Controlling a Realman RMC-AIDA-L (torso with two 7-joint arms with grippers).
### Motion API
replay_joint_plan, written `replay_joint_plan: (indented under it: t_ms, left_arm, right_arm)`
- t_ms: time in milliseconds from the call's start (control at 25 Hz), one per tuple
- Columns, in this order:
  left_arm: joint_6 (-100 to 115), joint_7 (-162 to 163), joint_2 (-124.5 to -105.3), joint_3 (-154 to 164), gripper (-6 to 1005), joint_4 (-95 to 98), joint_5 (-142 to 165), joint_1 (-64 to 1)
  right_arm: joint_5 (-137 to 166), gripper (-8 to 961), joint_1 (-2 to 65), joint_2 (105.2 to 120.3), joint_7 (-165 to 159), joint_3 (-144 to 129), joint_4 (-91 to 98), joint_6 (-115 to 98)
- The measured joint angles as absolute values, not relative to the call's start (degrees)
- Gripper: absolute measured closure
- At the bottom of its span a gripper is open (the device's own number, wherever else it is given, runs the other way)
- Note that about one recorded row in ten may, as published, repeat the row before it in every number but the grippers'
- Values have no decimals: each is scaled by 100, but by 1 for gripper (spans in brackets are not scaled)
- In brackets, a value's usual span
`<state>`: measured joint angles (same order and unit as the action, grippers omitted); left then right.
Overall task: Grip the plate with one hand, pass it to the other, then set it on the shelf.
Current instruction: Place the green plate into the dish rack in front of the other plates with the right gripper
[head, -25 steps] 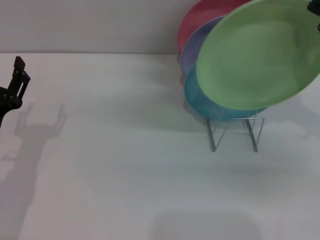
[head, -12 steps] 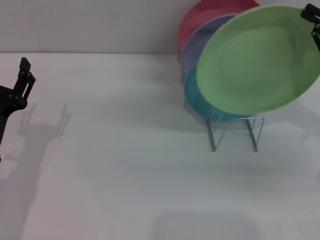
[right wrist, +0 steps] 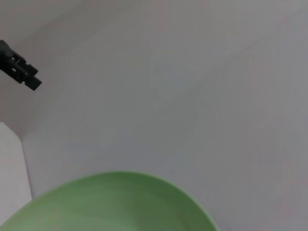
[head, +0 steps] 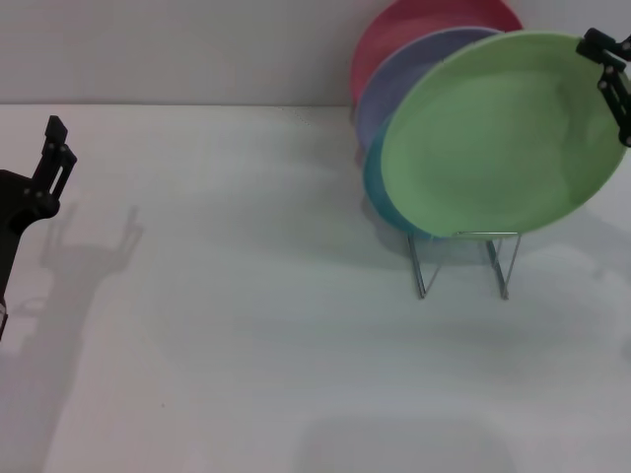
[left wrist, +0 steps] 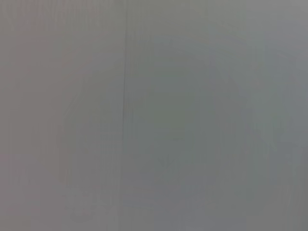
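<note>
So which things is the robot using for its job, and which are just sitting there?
For the job:
- green plate, held at its rim by the right pincer
- wire shelf, under the plate
- left pincer, off at the left over the table

Just sitting there:
- red plate, lavender plate and blue plate, standing behind the green one
- white table

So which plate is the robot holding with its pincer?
The light green plate, the frontmost one. The right pincer grips its upper rim, while the blue plate, lavender plate and pink plate sit behind it, untouched.
</note>
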<state>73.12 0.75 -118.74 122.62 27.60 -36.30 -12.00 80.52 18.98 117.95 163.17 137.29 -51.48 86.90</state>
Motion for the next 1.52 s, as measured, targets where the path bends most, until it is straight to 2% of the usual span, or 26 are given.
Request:
replay_joint_plan:
  t_ms: [320,520,680,1080,1240,1520]
  left_arm:
    - [7325,137,-11874,12297,186,2760,-3630,-1202]
    - [7323,139,-11874,12344,186,2760,-3630,-1210]
    - [7320,140,-11874,12353,186,2760,-3630,-1226]
    - [7311,141,-11874,12350,186,2760,-3630,-1258]
    - [7312,141,-11874,12348,186,2760,-3630,-1258]
    - [7334,141,-11874,12348,186,2760,-3630,-1247]
  right_arm:
    - [8187,940,1861,11825,16372,13727,-5080,8613]
    - [8020,942,1879,11920,16436,13730,-4881,8270]
    - [7701,940,1946,11935,16517,13689,-4508,8046]
    - [7850,793,1938,11918,16525,13602,-4308,8088]
    - [7871,607,1903,11918,16526,13597,-4313,8091]
    - [7730,575,1870,11923,16529,13654,-4333,8371]
